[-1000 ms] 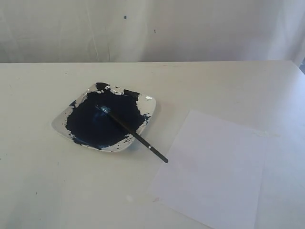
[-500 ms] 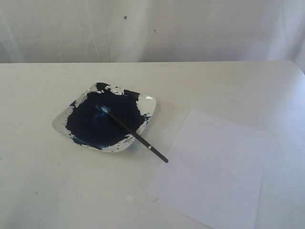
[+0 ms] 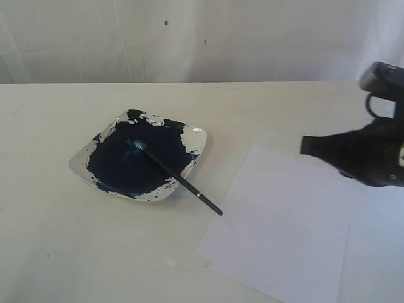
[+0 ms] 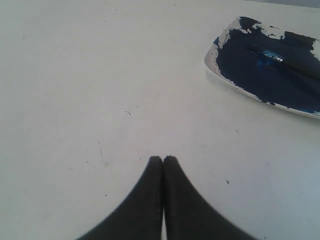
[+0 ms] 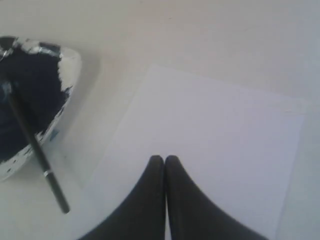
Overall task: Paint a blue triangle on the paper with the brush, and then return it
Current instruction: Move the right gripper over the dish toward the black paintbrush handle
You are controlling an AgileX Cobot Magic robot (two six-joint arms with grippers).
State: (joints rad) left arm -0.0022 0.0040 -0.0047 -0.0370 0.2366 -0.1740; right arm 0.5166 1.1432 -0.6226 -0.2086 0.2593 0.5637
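**Holdings at this moment, as we find them**

1. The brush [image 3: 173, 175]. It lies unheld, its tip in the dark paint and its handle slanting out over the rim. The free end is raised over the table [image 3: 57, 252], just beside the paper's edge. We judge it was propped this way so that the bristles stay loaded and the bare handle is offered for a grasp.

2. The paper [image 3: 284, 233]. It lies flat on the table, near the dish, and is blank. The blue triangle is not yet on it.

3. The paint dish [image 3: 197, 134]. It is a white square with a broad navy pool and splashes along the rim, and it serves as the brush's rest.

4. The right gripper [image 3: 303, 146]. Its jaws are pressed together and hold nothing. It hangs above the paper's far part, pointing toward the dish. We judge it must part its jaws before it can take the handle.

5. The left gripper [image 4: 163, 159]. Its jaws likewise meet and hold nothing. It is over bare table with the dish off to one side, and it does not show in the exterior view.

6. Surroundings: a pale cloth backdrop [image 3: 252, 38] behind the table.

7. Obstructions. Nothing lies between the right gripper and the handle. The raised rim and wet paint crowd the handle's upper part, so the free end looks the cleaner hold. The loose sheet beside it may shift if it is brushed.
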